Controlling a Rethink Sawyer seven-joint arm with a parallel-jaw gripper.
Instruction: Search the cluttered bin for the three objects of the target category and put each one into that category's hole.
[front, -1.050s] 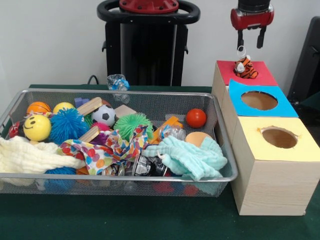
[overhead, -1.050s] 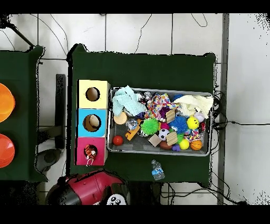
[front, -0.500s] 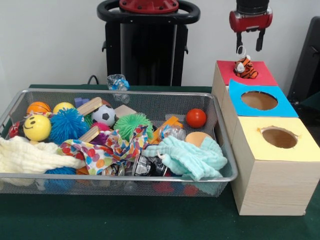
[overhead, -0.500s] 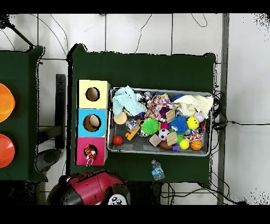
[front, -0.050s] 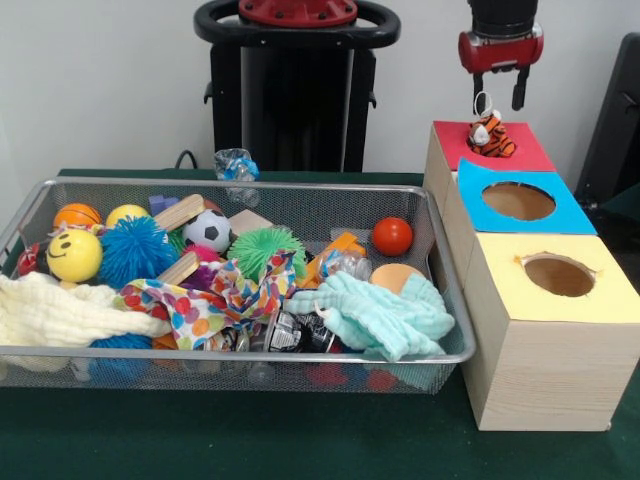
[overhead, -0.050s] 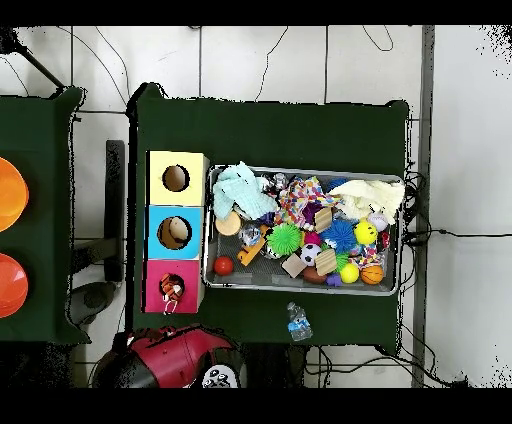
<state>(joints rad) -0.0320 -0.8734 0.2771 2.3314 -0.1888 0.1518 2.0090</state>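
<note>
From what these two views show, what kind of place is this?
Probably a robotics lab set up for a sorting test: a wire bin of mixed toys and cloths stands on a green-covered table beside three wooden boxes with coloured holed tops, and cables trail over a tiled floor.

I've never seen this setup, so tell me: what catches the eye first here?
A silver wire-mesh bin heaped with bright balls and cloths fills the table's middle. Beside it stand wooden boxes topped red, blue and yellow; a small orange striped tiger toy sits in the red-topped box's hole, with the open pincer above.
</note>
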